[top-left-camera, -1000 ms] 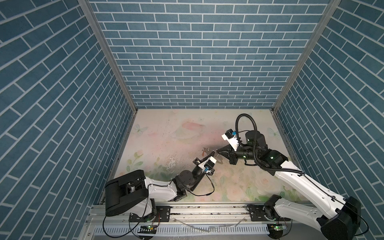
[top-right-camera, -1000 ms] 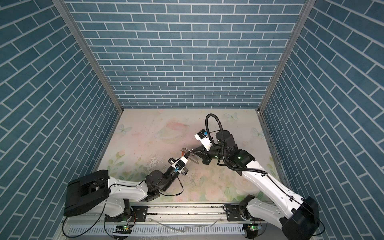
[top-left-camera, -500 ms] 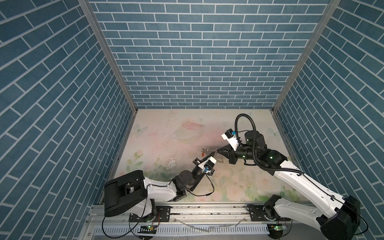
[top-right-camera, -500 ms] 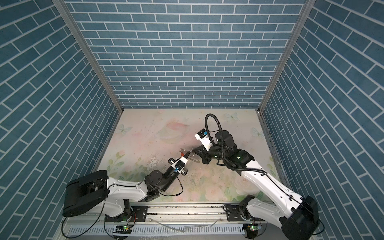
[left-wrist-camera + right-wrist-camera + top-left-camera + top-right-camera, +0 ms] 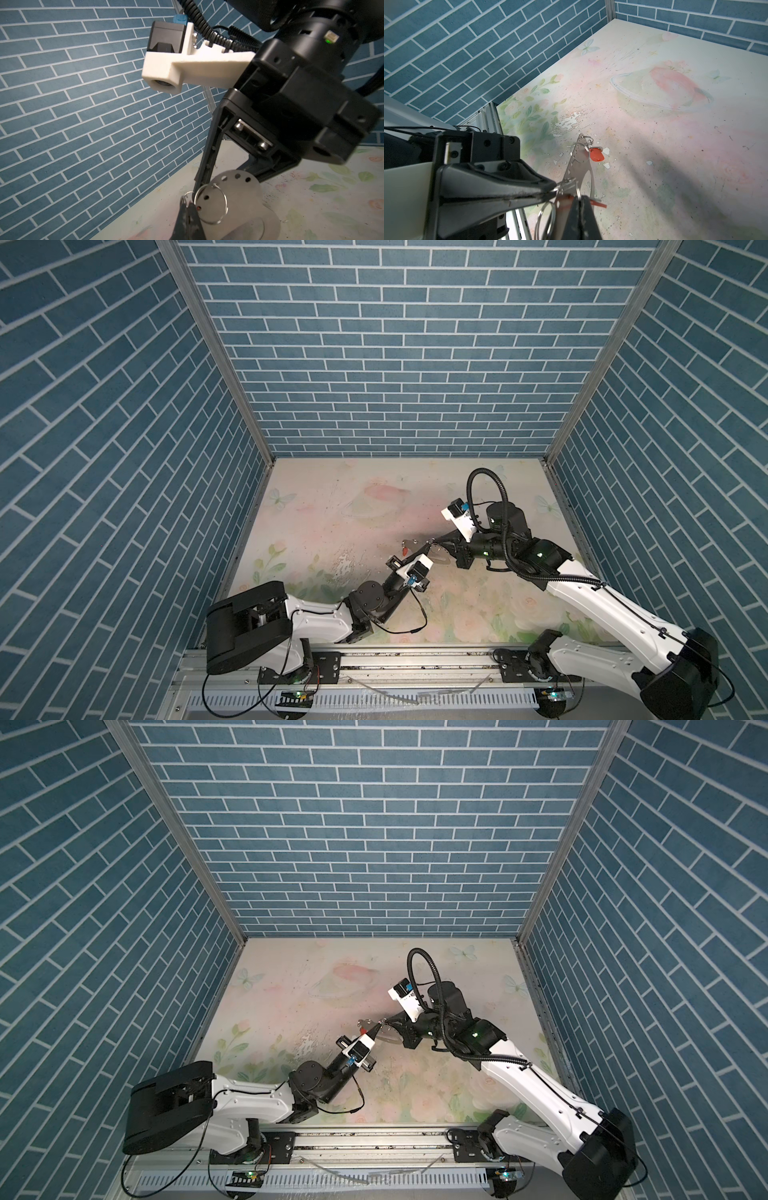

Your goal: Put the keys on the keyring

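The keyring (image 5: 239, 199) is a flat grey metal plate with holes along one edge, held on edge well above the table. My right gripper (image 5: 580, 198) is shut on its holed edge, beside a large silver ring (image 5: 211, 204). One key with an orange-red tag (image 5: 596, 154) hangs from the plate's far tip and shows in both top views (image 5: 405, 549) (image 5: 363, 1029). My left gripper (image 5: 188, 204) is shut on the small silver ring (image 5: 185, 195) of another key at the plate's edge. That key's orange tag (image 5: 599, 203) pokes out behind the plate. Both grippers' tips nearly touch (image 5: 430, 545).
The floral table mat (image 5: 353, 506) lies between blue brick walls on three sides (image 5: 395, 364). A worn, flaking patch (image 5: 571, 122) marks the mat near the grippers. The metal rail (image 5: 395, 659) with both arm bases runs along the front edge.
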